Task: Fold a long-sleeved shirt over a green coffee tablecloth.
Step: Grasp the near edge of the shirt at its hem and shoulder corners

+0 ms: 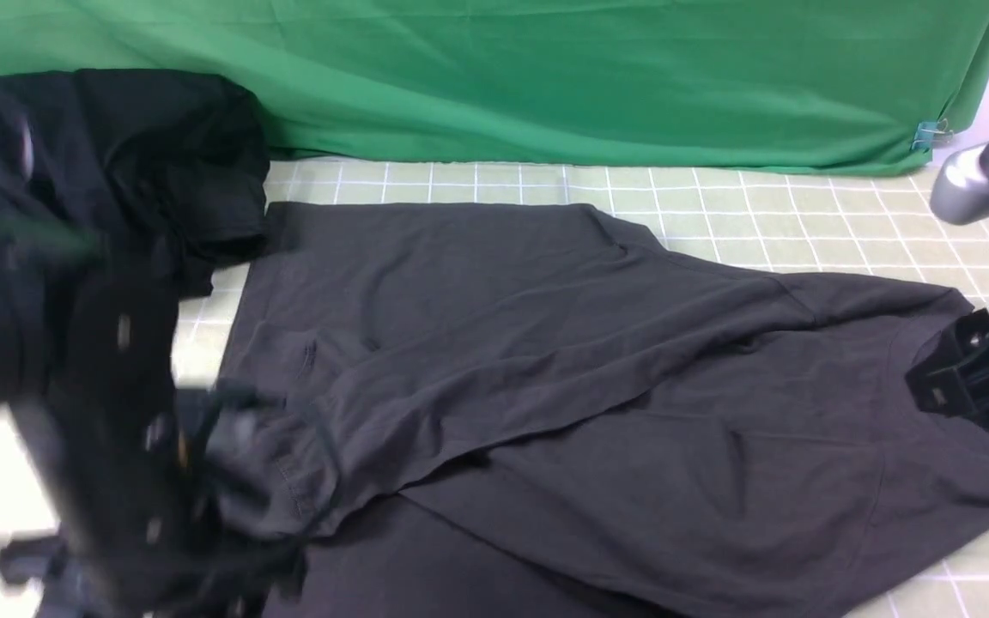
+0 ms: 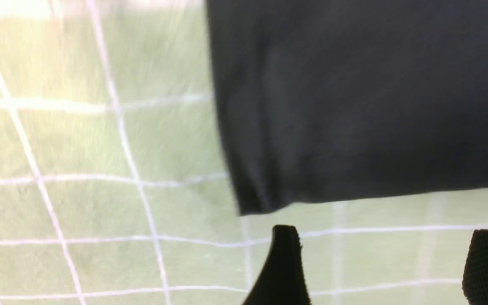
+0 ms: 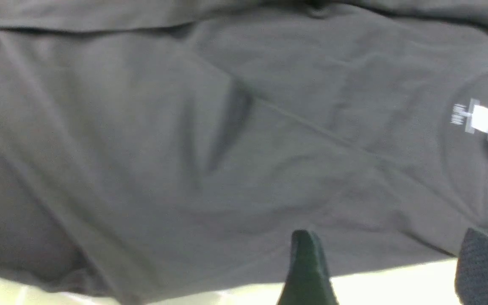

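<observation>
At the left end of the charcoal-grey cotton long-sleeved shirt, the left gripper hangs spread and empty, a hemmed corner just beyond its fingertips. The shirt's long axis runs left to right across the pale yellow-green, white-gridded tablecloth; at its collar end the right gripper is held higher, parted, holding nothing.

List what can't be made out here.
Left arm: front view, smeared by motion blur.
Long-sleeved shirt, near hem: front view, cut off by bottom edge, partly behind the arm.
White neck marking: right wrist view, blurred, unreadable.
Dark garment pile: front view, item count unclear, folds merge.
</observation>
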Tool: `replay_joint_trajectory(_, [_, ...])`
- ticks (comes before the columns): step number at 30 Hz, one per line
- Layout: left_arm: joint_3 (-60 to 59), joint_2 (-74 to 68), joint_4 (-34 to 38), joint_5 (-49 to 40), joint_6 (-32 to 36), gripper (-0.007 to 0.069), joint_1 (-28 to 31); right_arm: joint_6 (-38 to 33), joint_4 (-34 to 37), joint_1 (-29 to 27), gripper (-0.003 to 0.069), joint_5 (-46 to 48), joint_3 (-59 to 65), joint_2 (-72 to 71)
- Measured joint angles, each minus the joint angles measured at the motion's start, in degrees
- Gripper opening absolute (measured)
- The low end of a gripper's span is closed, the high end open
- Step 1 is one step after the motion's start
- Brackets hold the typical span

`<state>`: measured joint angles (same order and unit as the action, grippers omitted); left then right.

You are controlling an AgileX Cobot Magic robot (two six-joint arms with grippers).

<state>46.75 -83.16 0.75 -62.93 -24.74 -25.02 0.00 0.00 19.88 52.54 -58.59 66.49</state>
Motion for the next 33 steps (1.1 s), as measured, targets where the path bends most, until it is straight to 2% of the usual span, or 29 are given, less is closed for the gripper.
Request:
replay_joint_trajectory(7, [-8.4, -1.6, -4.7, 10.3, -6.2, 0.0514, 0.0, -1.4, 0.6, 0.0, 0.0439, -1.5, 0.0, 0.0])
replay_joint_trajectory(12, [-9.9, -2.5, -5.0, 12.3, -8.3, 0.0505, 0.0, -3.1, 0.8, 0.0, 0.0439, -0.8, 0.0, 0.0])
replay_joint_trajectory(16, [-9.9, -2.5, -4.3, 12.9, -8.3, 0.0391, 0.0, -8.5, 3.2, 0.0, 0.0439, 2.5, 0.0, 0.0])
replay_joint_trajectory(18, [-9.9, -2.6, -4.4, 12.9, -8.3, 0.0288, 0.0, -10.3, 5.0, 0.0, 0.0432, 4.5, 0.0, 0.0])
replay_joint_trajectory(20, [-10.0, -2.6, -5.8, 12.1, -7.7, 0.0119, 0.0, -13.0, 8.3, 0.1, 0.0393, 7.4, 0.0, 0.0])
replay_joint_trajectory(22, [-10.0, -2.6, -6.6, 11.1, -6.9, 0.0050, 0.0, -14.2, 9.5, 0.8, 0.0370, 9.2, 0.0, 0.1])
replay_joint_trajectory(24, [-10.0, -1.8, -7.8, 9.0, -6.1, 0.0022, 0.0, -15.4, 10.2, 3.2, 0.0357, 11.0, 0.7, 0.7])
replay_joint_trajectory(28, [-9.7, 1.7, -8.4, 5.5, -5.5, 0.0018, 0.0, -15.8, 10.7, 9.8, 0.0378, 10.2, 4.3, 2.4])
replay_joint_trajectory(30, [-9.4, 6.0, -8.6, 4.0, -5.4, 0.0018, 0.0, -14.5, 11.0, 15.2, 0.0441, 5.0, 9.0, 4.6])
replay_joint_trajectory(33, [-9.4, 8.3, -8.6, 3.6, -5.4, 0.0018, 0.0, -14.1, 10.9, 18.2, 0.0502, 0.8, 12.5, 7.1])
